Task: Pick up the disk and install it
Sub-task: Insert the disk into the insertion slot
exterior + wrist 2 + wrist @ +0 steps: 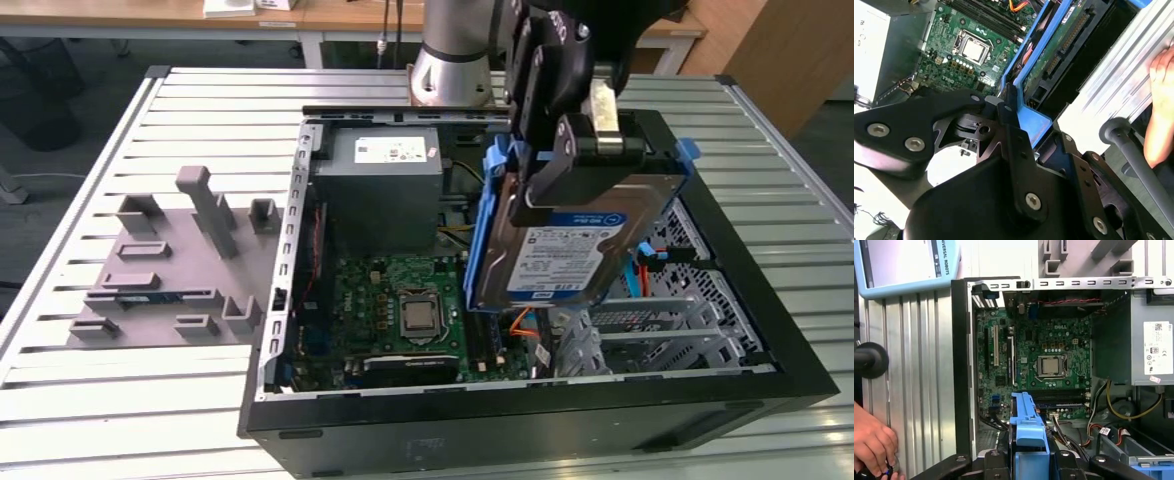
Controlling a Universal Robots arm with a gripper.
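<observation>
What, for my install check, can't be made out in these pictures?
Exterior view: whatever lies beneath the disk, hidden by it and the gripper holding it.
First wrist view: the hand, cut off by the edge; what it touches is too small to tell.
Second wrist view: the disk's label side, turned away.

my arm [451,62] stands on its base at the far side of the scene, and i have the black gripper [574,172] hanging point-down nearer in, toward the exterior view's right. its fingers [534,185] are clamped on the upper edge of the disk [561,255], which i am holding upright and slightly tilted.
</observation>
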